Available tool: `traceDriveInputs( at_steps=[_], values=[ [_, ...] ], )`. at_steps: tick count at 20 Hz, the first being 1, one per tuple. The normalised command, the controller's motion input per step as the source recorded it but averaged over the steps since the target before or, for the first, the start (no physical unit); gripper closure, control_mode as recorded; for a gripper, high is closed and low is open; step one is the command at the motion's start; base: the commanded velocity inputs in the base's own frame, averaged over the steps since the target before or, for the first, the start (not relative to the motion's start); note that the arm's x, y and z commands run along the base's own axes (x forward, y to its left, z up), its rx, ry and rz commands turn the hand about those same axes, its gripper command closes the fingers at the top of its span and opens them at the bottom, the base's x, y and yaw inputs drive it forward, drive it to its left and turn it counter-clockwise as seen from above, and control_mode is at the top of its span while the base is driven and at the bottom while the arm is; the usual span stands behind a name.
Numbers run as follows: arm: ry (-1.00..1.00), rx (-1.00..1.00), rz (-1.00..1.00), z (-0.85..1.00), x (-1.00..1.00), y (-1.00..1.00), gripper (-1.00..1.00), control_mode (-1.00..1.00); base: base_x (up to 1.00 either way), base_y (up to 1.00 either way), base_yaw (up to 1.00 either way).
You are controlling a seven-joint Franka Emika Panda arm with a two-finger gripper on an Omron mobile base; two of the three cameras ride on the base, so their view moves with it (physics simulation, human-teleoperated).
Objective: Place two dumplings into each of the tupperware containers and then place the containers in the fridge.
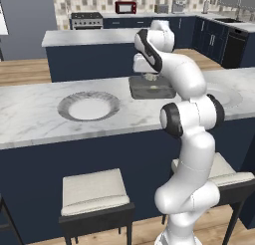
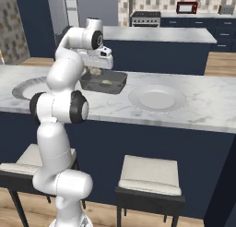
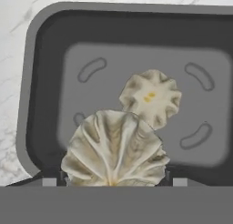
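**Hand over the container, dumpling at its tips**

Left base view: the white arm bends over a marble bench (image 1: 30,114), veined grey-white. The hand (image 1: 149,77) hangs just above a shallow rectangular grey container (image 1: 149,88) with rounded corners. One round ribbed plate (image 1: 89,107) lies to its left; the rim of a second plate (image 1: 230,95) shows behind the arm on the right. Two pale cushioned stools stand below the bench, the left stool (image 1: 94,190) in full view.

Right base view: the hand (image 2: 95,71) sits directly over the container (image 2: 104,82), with a pale lump at its tips and a dumpling (image 2: 106,81) on the container floor. One plate (image 2: 157,98) lies right of the container, another (image 2: 27,89) left behind the arm. Two stools stand in front.

Hand view: the container (image 3: 36,82) has a smooth dark floor with curved embossed slots. Two dumplings show: a small pleated beige one (image 3: 151,98) lying on the floor, and a larger pleated one (image 3: 114,151) at the hand's tips (image 3: 113,180), seemingly gripped; how wide the fingers stand cannot be told.
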Motion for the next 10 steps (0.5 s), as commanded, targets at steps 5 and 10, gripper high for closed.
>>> traceDriveInputs(
  at_steps=[5, 10],
  values=[
    [0.00, 0.00, 0.00, -0.37, 0.06, 0.00, 1.00, -1.00, 0.00, 0.00, 0.00],
    [0.00, 0.00, 0.00, -0.19, 0.03, 0.00, -1.00, -1.00, 0.00, 0.00, 0.00]
  ],
)
